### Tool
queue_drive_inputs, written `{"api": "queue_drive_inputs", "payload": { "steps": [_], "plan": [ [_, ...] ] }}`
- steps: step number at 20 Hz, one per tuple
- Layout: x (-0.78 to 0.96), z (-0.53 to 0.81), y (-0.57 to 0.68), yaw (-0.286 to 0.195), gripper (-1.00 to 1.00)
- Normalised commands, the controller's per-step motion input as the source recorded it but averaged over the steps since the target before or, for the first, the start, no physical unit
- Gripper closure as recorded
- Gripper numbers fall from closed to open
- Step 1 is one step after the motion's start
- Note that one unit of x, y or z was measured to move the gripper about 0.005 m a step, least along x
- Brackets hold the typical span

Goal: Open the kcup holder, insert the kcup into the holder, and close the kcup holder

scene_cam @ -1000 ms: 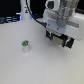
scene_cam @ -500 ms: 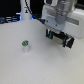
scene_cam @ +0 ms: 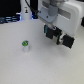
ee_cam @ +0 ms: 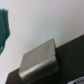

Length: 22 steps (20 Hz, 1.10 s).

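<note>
I've swung the tool [scene_cam: 59, 36] a little up and toward the exterior view's left; whether its jaws are open I cannot tell. The kcup [scene_cam: 25, 46] stands untouched on the tabletop [scene_cam: 45, 67], well apart, so I judge the kcup holder isn't open yet.

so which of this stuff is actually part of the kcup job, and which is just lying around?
Job:
- kcup, upright on the white table
- gripper, above the table, apart from the kcup
- kcup holder: not clearly identifiable; the dark slab in the wrist view may be it

Not job, or unclear:
- dark clutter behind the table
- blurred teal shape, wrist view
</note>
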Motion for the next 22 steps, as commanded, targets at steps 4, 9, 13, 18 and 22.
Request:
{"api": "queue_drive_inputs", "payload": {
  "steps": [4,9,13,18,22],
  "plan": [
    [-0.3,0.14,-0.41,-0.243,-1.0],
    [-0.3,0.08,-0.43,-0.239,-1.0],
    [-0.32,0.02,-0.45,-0.23,-1.0],
    [-0.33,-0.01,-0.47,-0.218,-1.0],
    [-0.35,-0.11,-0.47,-0.219,-1.0]
  ]
}}
